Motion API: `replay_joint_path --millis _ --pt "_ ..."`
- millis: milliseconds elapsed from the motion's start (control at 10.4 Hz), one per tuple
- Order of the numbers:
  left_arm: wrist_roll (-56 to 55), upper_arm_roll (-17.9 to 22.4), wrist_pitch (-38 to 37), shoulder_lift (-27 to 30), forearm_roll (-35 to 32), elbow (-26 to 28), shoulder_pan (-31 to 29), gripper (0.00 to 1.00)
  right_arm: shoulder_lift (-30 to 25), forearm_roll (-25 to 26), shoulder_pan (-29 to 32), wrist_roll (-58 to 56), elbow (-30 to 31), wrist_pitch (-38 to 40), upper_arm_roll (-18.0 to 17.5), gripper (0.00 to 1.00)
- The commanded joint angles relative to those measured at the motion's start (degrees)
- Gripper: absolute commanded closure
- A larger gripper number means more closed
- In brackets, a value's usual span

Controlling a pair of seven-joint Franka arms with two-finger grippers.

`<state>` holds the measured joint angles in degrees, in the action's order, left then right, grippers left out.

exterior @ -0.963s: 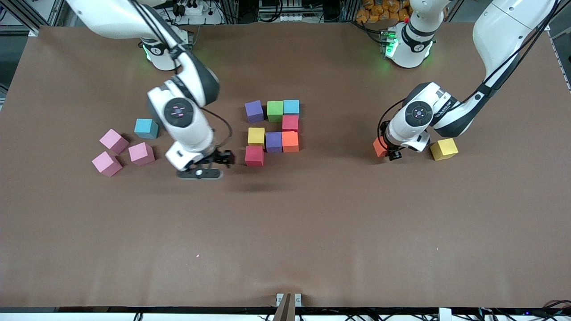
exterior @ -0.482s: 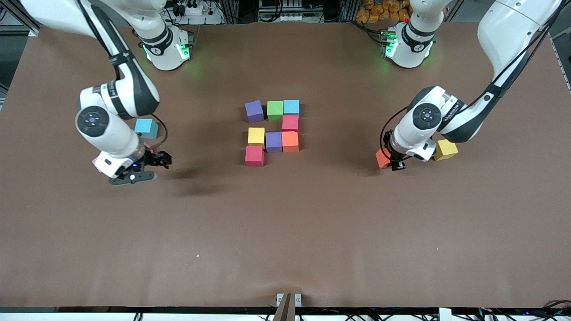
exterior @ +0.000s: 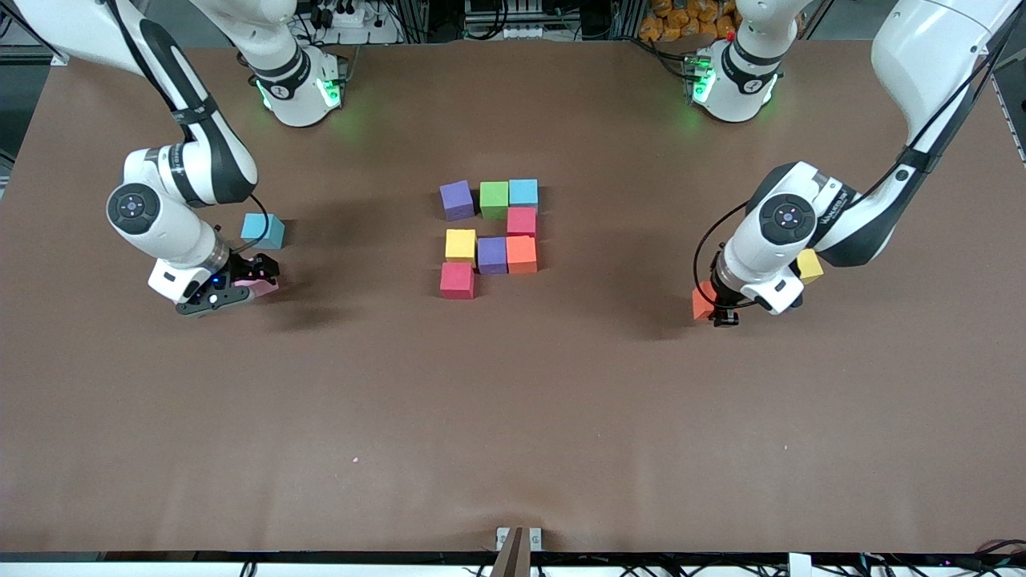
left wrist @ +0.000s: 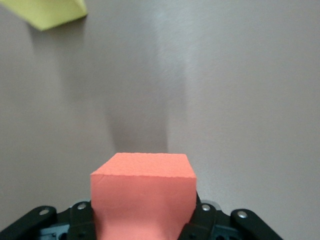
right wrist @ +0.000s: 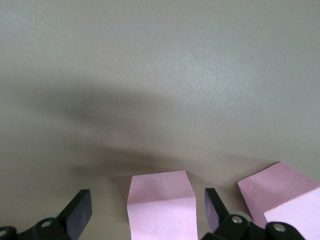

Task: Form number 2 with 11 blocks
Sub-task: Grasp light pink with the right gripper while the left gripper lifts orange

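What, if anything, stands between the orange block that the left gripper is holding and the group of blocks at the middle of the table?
Nothing visible: bare table lies between the orange block in the left gripper and the group of blocks.

Robotics lab, two white arms bolted to a brown-covered table [exterior: 513, 417], aluminium framing [exterior: 417, 16], power strips and cables [exterior: 345, 14]

The left arm reached down from its base with the wrist bent low over the brown table. The left gripper [exterior: 716, 308] was clamped on a small orange foam cube [left wrist: 142, 197], which sat between its fingers [left wrist: 80, 220]. The right arm was folded at the elbow, wrist angled downward. The right gripper [right wrist: 145, 210] stood wide apart, fingers [right wrist: 80, 210] either side of a small pink foam cube [right wrist: 160, 205], not touching it.
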<state>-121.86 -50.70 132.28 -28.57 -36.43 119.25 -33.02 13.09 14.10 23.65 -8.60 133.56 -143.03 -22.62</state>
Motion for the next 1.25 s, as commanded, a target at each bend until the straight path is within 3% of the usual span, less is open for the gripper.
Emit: replay_joint_path --millis 0,385,674,771,867,1059,1156 --pt "11.94 -0.19 -4.56 0.44 -1.18 -2.87 0.15 0.60 -0.88 -0.56 3.85 -6.32 2.40 -0.23 -0.58 0.00" --pt "26.21 0.51 -7.74 0.27 -1.01 -8.06 -0.55 0.60 -0.78 -0.56 4.65 -8.54 8.19 -7.33 -0.67 0.00" --pt "34.91 2.71 -8.09 0.35 0.04 -11.39 -0.82 0.60 0.62 -0.56 4.74 -8.63 8.56 -8.92 -0.58 0.00" --pt "38.42 2.63 -9.05 0.27 0.13 -11.93 -2.56 0.60 1.32 -0.39 4.74 -8.98 8.39 -9.37 -0.58 0.25" --pt "41.68 2.37 -9.24 0.35 0.31 -12.19 -3.88 0.60 1.59 -0.30 4.74 -8.98 8.04 -9.46 -0.58 0.35" --pt "47.22 2.45 -9.32 0.79 2.32 -12.28 -4.16 0.60 1.85 -0.39 4.57 -8.98 7.34 -10.34 -0.67 0.69" --pt "48.90 2.71 -9.41 0.88 3.38 -12.28 -3.90 0.60 1.59 -0.30 4.56 -8.98 6.55 -9.99 -0.84 0.77"
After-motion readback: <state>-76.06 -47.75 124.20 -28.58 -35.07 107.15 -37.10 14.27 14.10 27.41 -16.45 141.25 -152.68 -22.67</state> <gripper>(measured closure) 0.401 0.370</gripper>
